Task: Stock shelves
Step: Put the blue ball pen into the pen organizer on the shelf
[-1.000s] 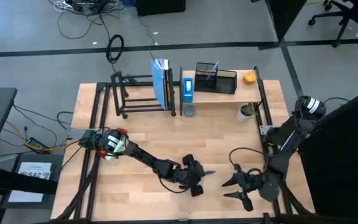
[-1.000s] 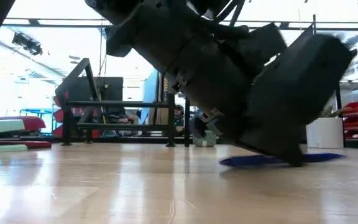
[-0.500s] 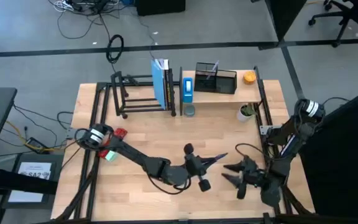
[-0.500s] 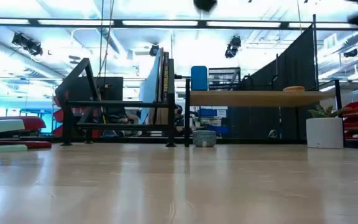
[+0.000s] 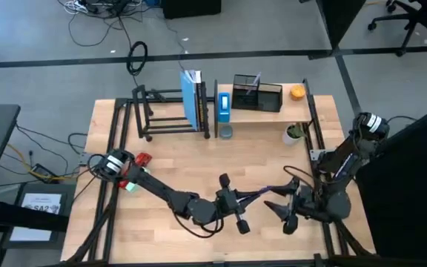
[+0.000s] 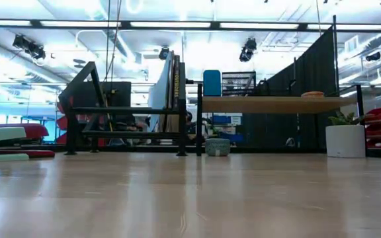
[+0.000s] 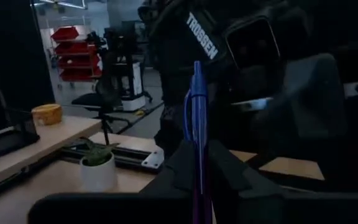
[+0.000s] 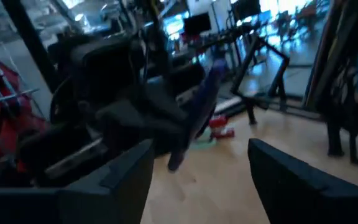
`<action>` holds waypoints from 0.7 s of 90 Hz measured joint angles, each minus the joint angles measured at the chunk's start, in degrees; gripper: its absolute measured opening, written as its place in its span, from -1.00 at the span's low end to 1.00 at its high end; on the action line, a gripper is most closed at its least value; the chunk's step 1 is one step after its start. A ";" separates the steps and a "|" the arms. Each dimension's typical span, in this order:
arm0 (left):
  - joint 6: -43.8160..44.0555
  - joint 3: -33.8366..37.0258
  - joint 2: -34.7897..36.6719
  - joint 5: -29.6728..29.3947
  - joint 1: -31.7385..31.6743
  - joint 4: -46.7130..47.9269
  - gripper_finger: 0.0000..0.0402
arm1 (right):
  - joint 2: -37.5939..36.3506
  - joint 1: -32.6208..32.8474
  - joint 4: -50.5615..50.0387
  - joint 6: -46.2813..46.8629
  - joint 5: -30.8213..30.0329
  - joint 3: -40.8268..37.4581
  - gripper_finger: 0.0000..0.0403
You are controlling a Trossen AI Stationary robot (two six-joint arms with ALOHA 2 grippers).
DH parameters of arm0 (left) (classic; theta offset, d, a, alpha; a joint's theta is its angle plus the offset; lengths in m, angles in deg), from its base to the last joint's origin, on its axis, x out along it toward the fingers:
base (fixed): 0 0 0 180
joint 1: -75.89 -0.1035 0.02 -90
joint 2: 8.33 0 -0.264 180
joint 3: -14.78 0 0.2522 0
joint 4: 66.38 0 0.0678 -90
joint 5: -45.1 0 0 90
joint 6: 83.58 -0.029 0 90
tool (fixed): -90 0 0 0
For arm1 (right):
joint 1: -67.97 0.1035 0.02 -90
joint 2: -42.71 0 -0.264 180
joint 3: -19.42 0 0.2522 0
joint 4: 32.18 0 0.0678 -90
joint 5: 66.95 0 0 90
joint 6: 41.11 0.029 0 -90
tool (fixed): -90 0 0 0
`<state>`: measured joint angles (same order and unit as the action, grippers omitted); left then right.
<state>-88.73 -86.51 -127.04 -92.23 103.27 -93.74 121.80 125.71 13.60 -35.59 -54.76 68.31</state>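
My left gripper (image 5: 237, 200) is shut on a blue pen (image 5: 258, 193) above the table's near middle. The pen sticks out past its fingers toward my right gripper (image 5: 279, 213), which stands open just right of the pen's free end, fingers (image 8: 129, 177) apart and empty. In the right wrist view the pen (image 8: 201, 109) shows ahead between them. At the far edge stand the shelves: a black tube rack (image 5: 165, 115) with upright blue books (image 5: 193, 100), and a wood-board shelf (image 5: 273, 115). Neither gripper shows in the low view. My left gripper pinches the pen's lower shaft (image 7: 196, 177) between its two fingers (image 7: 182, 168). The pen runs along the fingers and out past their ends, toward the table's right. It is lifted clear of the table, its free end (image 5: 271, 188) near my right gripper.
On the wood shelf sit a black mesh organizer (image 5: 258, 95), a blue box (image 5: 224, 104) and an orange object (image 5: 297, 93). A small potted plant (image 5: 295, 133) and a grey round tin (image 5: 226, 132) stand on the table in front of it.
My left gripper has risen from the table with the pen and turned, so the pen, which lay flat on the board, now points toward my right gripper. My right gripper has moved a little toward the far edge and the pen, staying open.
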 joint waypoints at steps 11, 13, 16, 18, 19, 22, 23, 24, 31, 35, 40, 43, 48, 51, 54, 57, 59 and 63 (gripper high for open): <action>-0.99 0.00 0.02 0.25 0.13 -1.02 -1.00 | 0.02 -2.97 3.87 -3.11 6.39 0.00 0.11; -1.00 0.00 0.02 0.40 0.15 -0.99 -1.00 | 0.02 -3.57 4.32 -3.21 7.88 0.00 0.09; -1.03 0.00 0.02 0.50 0.17 -0.94 -1.00 | 0.02 -4.35 4.91 -3.22 9.97 0.00 0.05; -1.05 0.00 0.02 0.52 0.17 -0.94 -1.00 | 0.02 -4.82 5.16 -3.26 11.28 0.00 0.03; -1.05 0.00 0.02 0.52 0.17 -0.94 -1.00 | 0.02 -5.05 5.28 -3.29 11.85 0.00 0.01; -1.05 0.00 0.02 0.52 0.17 -0.98 -1.00 | 0.02 -5.55 5.56 -3.68 13.25 0.00 -0.04; -1.05 0.00 0.02 0.52 0.17 -1.00 -1.00 | 0.02 -5.69 5.72 -3.83 13.57 0.00 -0.05; -1.05 0.00 0.02 0.52 0.17 -1.01 -1.00 | 0.02 -5.81 5.91 -3.99 13.87 0.00 -0.07; -1.22 0.00 0.02 0.51 0.17 -1.04 -1.00 | 0.04 -6.32 7.44 -5.37 14.58 0.00 -0.25; -1.88 0.00 0.02 0.53 0.20 -0.96 -1.00 | 0.04 -6.33 7.82 -6.39 14.63 0.00 -0.37; -2.31 0.00 0.02 0.69 0.29 -1.09 -1.00 | 0.04 -6.08 8.13 -7.76 14.50 0.00 -0.55; -2.36 -0.01 0.02 0.88 0.32 -1.23 -1.00 | 0.04 -5.88 8.45 -8.50 14.49 0.00 -0.67; -2.47 -0.04 0.02 1.10 0.39 -1.17 -0.99 | 0.04 -5.51 8.62 -9.38 14.60 0.00 -0.86; -2.54 -0.04 0.02 1.27 0.38 -1.11 -0.97 | 0.04 -5.37 8.68 -9.88 14.54 0.00 -0.90; -2.54 -0.04 0.02 1.33 0.32 -1.10 -0.94 | 0.01 -5.37 8.85 -10.25 14.17 0.00 -0.91; -2.51 -0.04 0.02 1.31 0.28 -0.83 -0.91 | -0.17 -5.37 8.83 -10.25 13.75 0.00 -0.91; -2.51 -0.05 0.02 1.29 0.25 -0.71 -0.87 | -0.36 -5.37 8.77 -10.26 13.50 0.00 -0.91; -3.41 -0.11 0.04 1.46 0.13 -0.55 -0.79 | -1.12 -5.35 8.75 -10.80 12.72 0.00 -0.93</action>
<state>-92.14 -86.61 -127.00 -90.77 103.40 -94.29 120.68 120.36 22.35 -46.39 -42.04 68.31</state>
